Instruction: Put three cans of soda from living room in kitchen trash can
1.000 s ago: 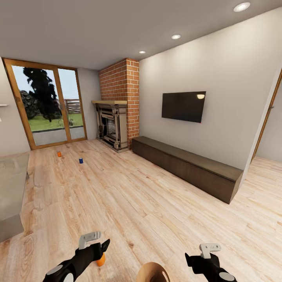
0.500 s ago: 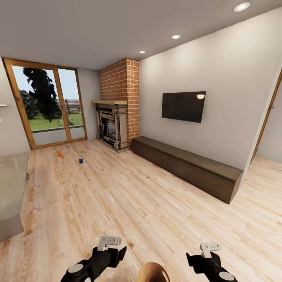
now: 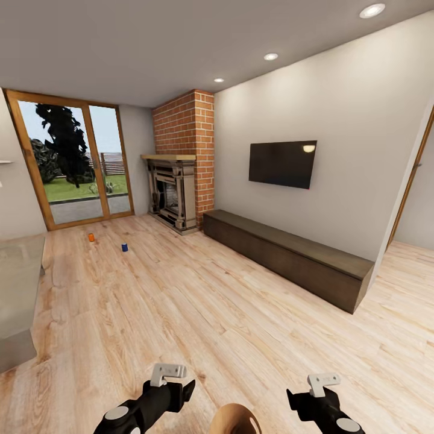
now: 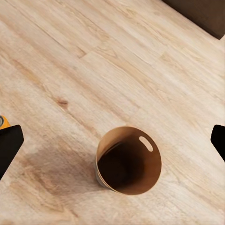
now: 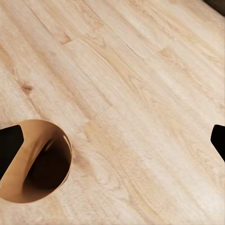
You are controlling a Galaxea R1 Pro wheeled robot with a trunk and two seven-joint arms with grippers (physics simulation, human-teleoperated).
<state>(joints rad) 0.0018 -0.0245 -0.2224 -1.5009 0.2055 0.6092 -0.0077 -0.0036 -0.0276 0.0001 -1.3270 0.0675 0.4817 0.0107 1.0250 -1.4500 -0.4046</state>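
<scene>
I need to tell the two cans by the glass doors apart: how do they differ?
The orange can is orange, the blue can dark blue. The orange can stands nearer the glass doors and further left in the head view; the blue can sits closer to the robot and toward the fireplace. Both are small, apart from each other, standing on the wood floor.

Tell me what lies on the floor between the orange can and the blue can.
Nothing: in the head view, only bare wood floor separates the orange can from the blue can.
</scene>
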